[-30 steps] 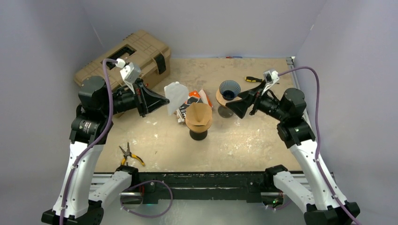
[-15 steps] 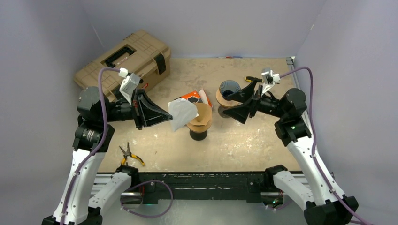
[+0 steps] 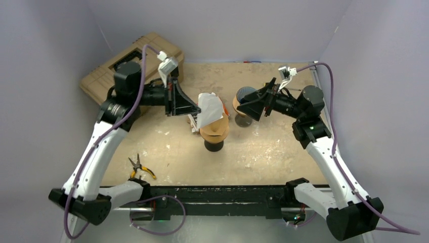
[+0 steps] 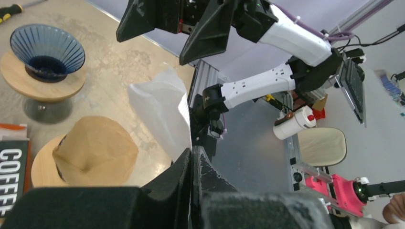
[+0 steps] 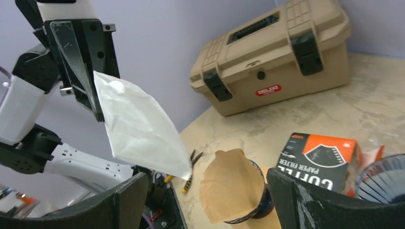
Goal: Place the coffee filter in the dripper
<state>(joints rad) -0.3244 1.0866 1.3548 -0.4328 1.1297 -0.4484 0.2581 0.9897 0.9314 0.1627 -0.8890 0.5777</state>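
Note:
My left gripper [image 3: 196,108] is shut on a white paper coffee filter [image 3: 209,109] and holds it in the air above the dripper lined with a brown filter [image 3: 214,126]. The white filter also shows in the left wrist view [image 4: 160,114] and the right wrist view [image 5: 138,126]. The empty blue glass dripper [image 3: 247,96] stands on a round wooden stand [image 4: 26,83] to the right of it. My right gripper [image 3: 256,104] is open and empty, hovering beside the blue dripper, which shows at the right edge of its view [image 5: 382,179].
A box of coffee filters [image 5: 317,155] lies by the brown-lined dripper. A tan toolbox [image 3: 131,58] sits at the back left. Pliers [image 3: 140,167] lie at the front left. A screwdriver [image 4: 9,9] lies behind the blue dripper.
My left arm has moved a little to the right, carrying the white filter from the middle left to above the brown-lined dripper. My right gripper has stayed open and shifted left toward the blue dripper.

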